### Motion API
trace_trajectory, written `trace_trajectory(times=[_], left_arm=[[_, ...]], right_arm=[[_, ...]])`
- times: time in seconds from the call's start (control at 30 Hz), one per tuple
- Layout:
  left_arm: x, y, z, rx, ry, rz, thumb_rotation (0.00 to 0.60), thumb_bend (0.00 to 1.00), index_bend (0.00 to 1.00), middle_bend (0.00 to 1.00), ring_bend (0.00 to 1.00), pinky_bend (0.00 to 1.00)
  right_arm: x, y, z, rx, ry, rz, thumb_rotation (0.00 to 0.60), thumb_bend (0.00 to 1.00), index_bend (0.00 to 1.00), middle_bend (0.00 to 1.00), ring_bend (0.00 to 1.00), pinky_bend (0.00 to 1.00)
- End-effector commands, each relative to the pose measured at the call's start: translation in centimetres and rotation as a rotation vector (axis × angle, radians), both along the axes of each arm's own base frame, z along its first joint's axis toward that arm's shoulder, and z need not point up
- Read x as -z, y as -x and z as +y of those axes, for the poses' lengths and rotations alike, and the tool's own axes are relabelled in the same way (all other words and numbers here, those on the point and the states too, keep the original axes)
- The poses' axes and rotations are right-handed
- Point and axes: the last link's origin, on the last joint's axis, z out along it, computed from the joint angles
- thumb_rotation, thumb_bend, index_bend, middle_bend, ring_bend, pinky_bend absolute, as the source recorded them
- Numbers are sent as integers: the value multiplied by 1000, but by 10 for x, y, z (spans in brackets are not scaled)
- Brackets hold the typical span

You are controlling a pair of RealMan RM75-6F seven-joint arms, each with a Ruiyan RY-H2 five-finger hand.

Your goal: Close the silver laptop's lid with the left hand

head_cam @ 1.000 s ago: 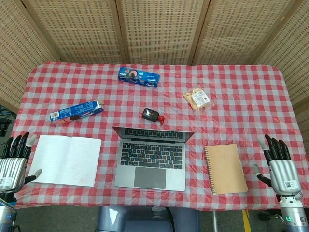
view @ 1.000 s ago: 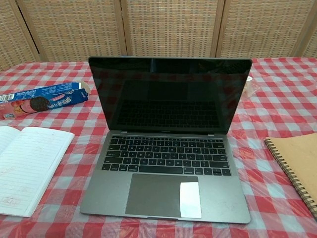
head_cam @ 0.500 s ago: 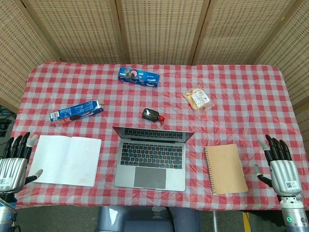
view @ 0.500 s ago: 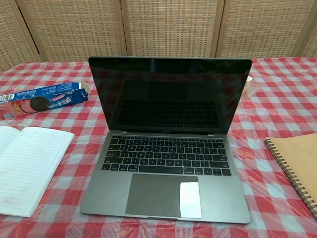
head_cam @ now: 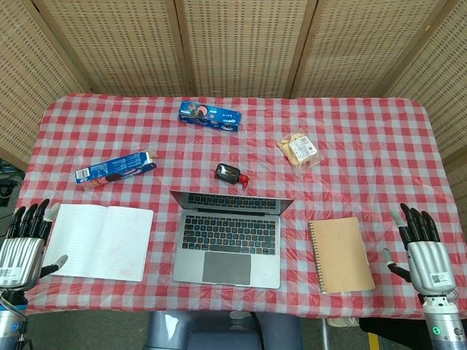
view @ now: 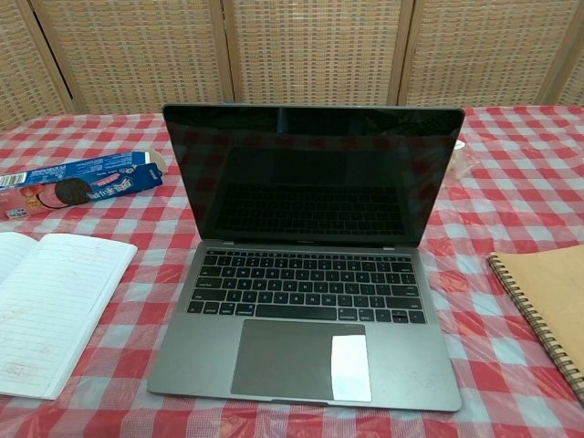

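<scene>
Left hand point(head_cam: 20, 248) has dropped slightly toward the near-left corner of the tabletop vs a second ago; fingers straight and spread, holding nothing, palm down off the cloth edge. Right hand point(head_cam: 423, 251) unchanged as far as I can see, at the near-right corner, fingers apart, also empty. Neither shows in my chest view.

Silver laptop point(head_cam: 229, 233) hasn't moved: centred at the near edge, lid up, screen dark and glossy point(view: 312, 178), matte metal deck, white reflection on the trackpad.

Open lined notebook point(head_cam: 98, 240) lies flat, left of the laptop; brown spiral-bound notebook point(head_cam: 340, 254) to its right. Blue cookie box point(head_cam: 115, 168) sits toward the left edge, a second blue pack point(head_cam: 209, 115) near the far edge, a clear-wrapped snack point(head_cam: 300, 149) right of centre, and a small dark-and-red item point(head_cam: 230, 174) just behind the lid.

Red-white checked cloth point(head_cam: 365, 146) looks glossy, lightly wrinkled. Woven rattan screen panels point(head_cam: 233, 44) stand behind the table.
</scene>
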Motion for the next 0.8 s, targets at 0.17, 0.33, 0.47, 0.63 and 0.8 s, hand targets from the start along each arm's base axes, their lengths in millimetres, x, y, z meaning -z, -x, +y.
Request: trace_trajectory(times=[0.17,0.33,0.47,0.63,0.8], left_arm=[[-6,-21,10,146,49,-79,600,979,0,0,0,0],[-12,-44,26,245,136,-97,600,1000,0,0,0,0],[-18,-64,43,319,197,-94,600,1000,0,0,0,0],[-24,-93,72,385,240,-110,600,1000,0,0,0,0],[-23,-118,97,424,263,-115,600,1000,0,0,0,2]], right_arm=[[-2,1,0,2,9,-8,600,594,0,0,0,0],[-1,3,-2,10,3,-8,600,593,0,0,0,0],[0,5,-4,18,4,-5,600,593,0,0,0,0],[-1,7,-6,26,7,-8,600,593,0,0,0,0],[-2,10,-8,35,11,-9,600,592,0,0,0,0]])
